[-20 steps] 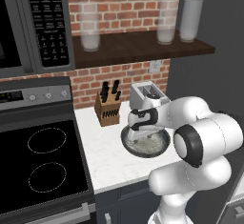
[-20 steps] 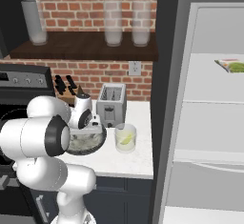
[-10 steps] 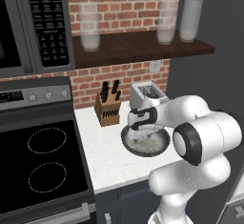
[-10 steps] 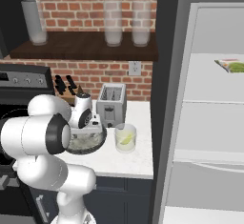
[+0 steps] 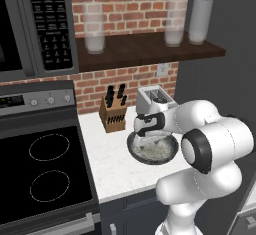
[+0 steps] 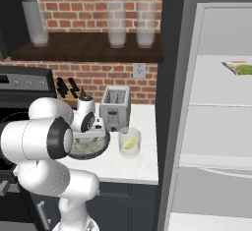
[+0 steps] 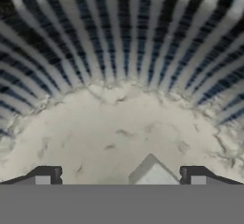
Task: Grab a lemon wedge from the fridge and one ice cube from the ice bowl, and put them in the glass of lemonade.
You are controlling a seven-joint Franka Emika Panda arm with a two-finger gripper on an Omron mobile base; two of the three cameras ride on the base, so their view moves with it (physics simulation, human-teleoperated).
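Lemonade's two additions are at different stages, judging by how things lie. Reading left to right along the white counter [image 5: 112, 161]: the black cooktop [image 5: 45, 169] borders its left edge, then the knife block [image 5: 112, 114] stands against the brick wall. Next comes the ice bowl [image 5: 169, 154], with the gripper [image 7: 121, 174] lowered into it and its jaws spread wide, gripping nothing. In the hand view a pale angular ice cube [image 7: 151, 170] sits between the two fingertips on the speckled floor of the bowl, the ribbed wall rising behind, so the pickup looks imminent but not yet made.

Right of the bowl the toaster [image 6: 115, 108] stands at the back, and the glass of lemonade [image 6: 129, 142] is just beside the bowl's rim toward the counter's right end. A yellowish piece shows inside the glass (likely the lemon wedge [image 6: 130, 144], which would make that half done, though it is too small to be certain).

Farthest right is the fridge [image 6: 216, 127], door open, with a flat green-and-white food packet on a white shelf.

Room is tight: toaster behind, glass close on the right, counter edge in front. A straight lift out of the bowl, then a short carry right above the rim of the glass, looks the clearest path.
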